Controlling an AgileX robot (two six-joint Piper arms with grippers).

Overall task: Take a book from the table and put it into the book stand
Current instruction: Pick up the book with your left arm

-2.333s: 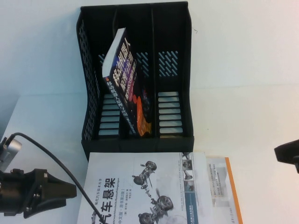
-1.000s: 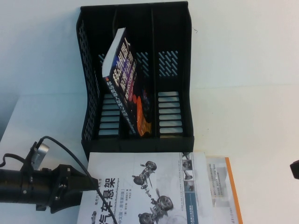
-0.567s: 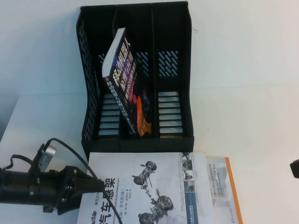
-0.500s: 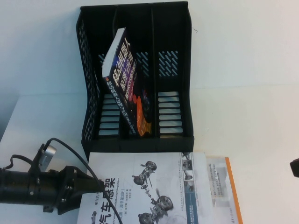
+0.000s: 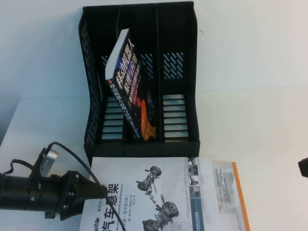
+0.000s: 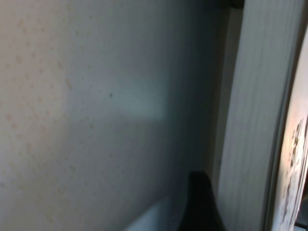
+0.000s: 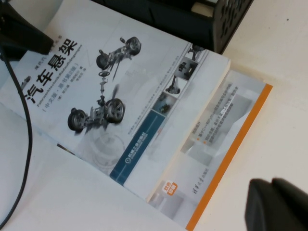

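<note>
The book (image 5: 159,192), white with grey car-suspension drawings, lies flat on the table (image 5: 250,120) in front of the black book stand (image 5: 185,29). My left gripper (image 5: 97,191) lies low at the book's left edge, rolled on its side. One finger tip reaches over the cover's edge. In the left wrist view the other fingertip (image 6: 199,204) rests on the table (image 6: 96,120) beside the book's thick edge (image 6: 252,120), so the jaws are open around that edge. My right gripper (image 7: 279,204) is shut and empty, at the table's right side (image 5: 303,167).
A dark book with big white characters (image 5: 129,86) leans in the stand's middle compartment. An orange-edged white book (image 5: 230,190) lies under the book's right side. The left arm's cable (image 5: 79,161) loops over the table.
My left arm has swung right, moved down and reached the book's left edge, then held still for the last half second. My right gripper has drawn back to the right edge.
</note>
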